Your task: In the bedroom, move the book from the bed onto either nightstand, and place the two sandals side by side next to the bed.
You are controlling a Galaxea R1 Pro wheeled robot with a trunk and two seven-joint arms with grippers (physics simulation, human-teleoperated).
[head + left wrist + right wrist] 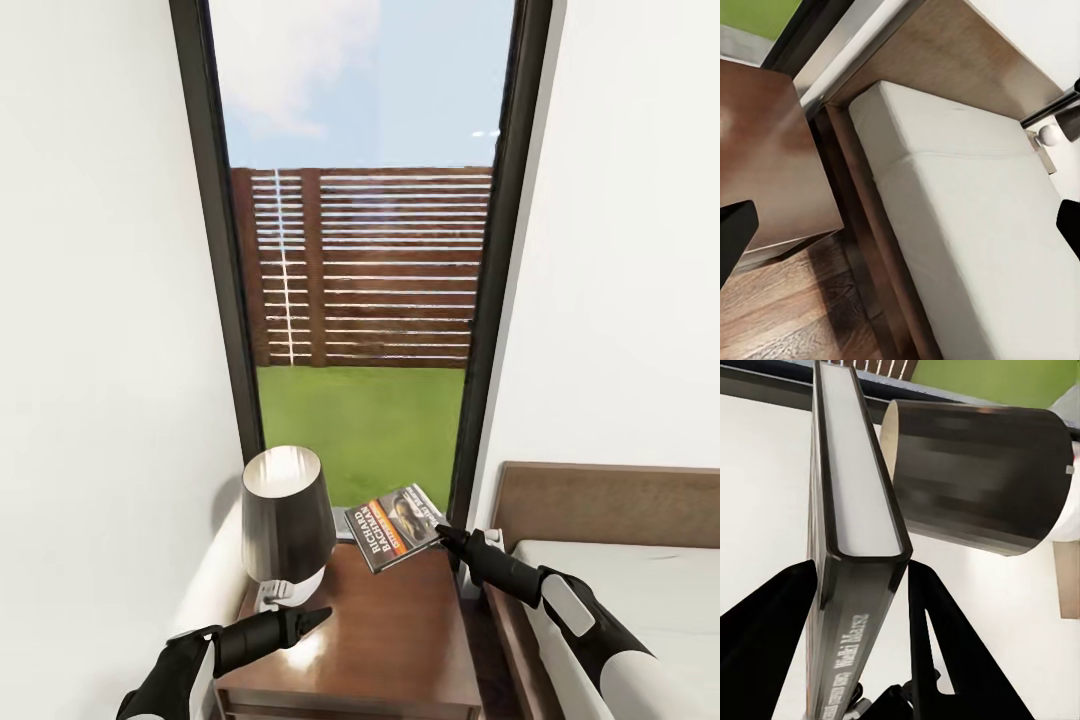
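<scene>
I'm holding the book (397, 527) clamped in my right gripper (443, 535) over the nightstand (385, 640) back edge | lamp (285, 520) crowding nightstand's left | left gripper (322, 614) hovering at front, can't tell its opening

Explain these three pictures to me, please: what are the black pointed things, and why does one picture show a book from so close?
The black pointed things are a robot's two grippers, its hands. The large picture comes from a camera on its head, looking down over both arms. The right gripper pinches the book and holds it tilted over the nightstand, where a lamp stands by the window. The close picture is taken from a camera at that wrist, so the book sits between its dark fingers. The left gripper holds nothing; its wrist camera looks across at the bed.
</scene>
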